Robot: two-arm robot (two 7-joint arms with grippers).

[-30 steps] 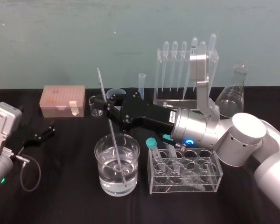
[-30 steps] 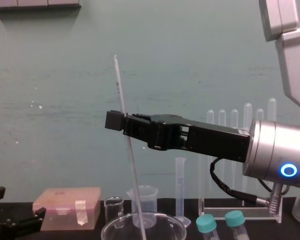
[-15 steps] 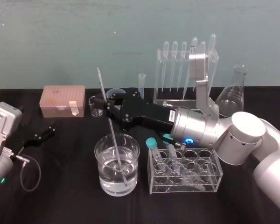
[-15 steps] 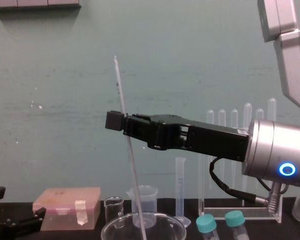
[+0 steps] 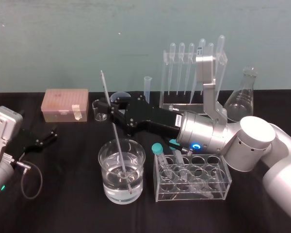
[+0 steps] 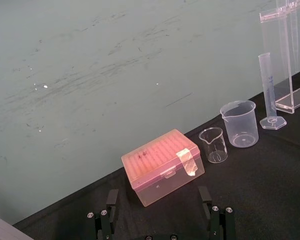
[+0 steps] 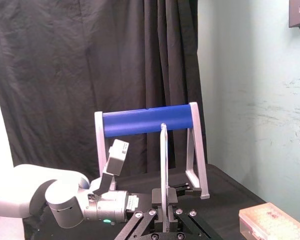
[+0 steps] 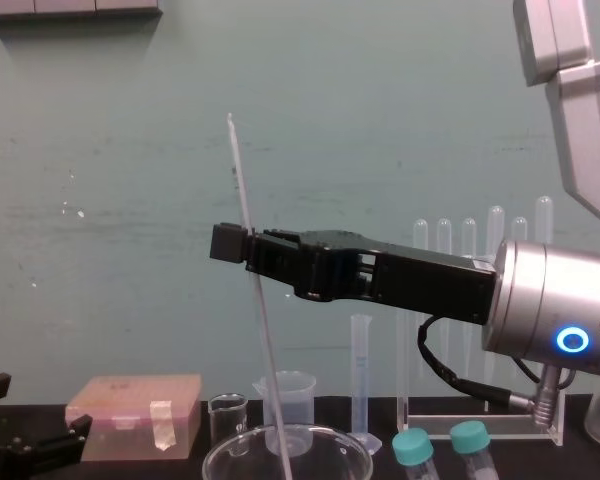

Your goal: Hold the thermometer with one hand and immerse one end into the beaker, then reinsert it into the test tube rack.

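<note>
The thermometer (image 5: 117,145) is a long thin whitish rod, slightly tilted, with its lower end under the water of the beaker (image 5: 121,171). My right gripper (image 5: 109,108) reaches in from the right above the beaker and is shut on the thermometer's upper part. The chest view shows that grip (image 8: 242,245) on the thermometer (image 8: 252,290) from the side. The pipette stand (image 5: 182,105), a tall clear frame hung with pipettes, stands at the back right. My left gripper (image 5: 45,137) is held open above the table at the far left, holding nothing.
A pink tip box (image 5: 65,104), small clear beakers (image 5: 99,110) and a graduated cylinder (image 5: 147,87) line the back. A conical flask (image 5: 242,99) stands at the back right. A low clear holder with capped tubes (image 5: 191,177) sits right of the beaker.
</note>
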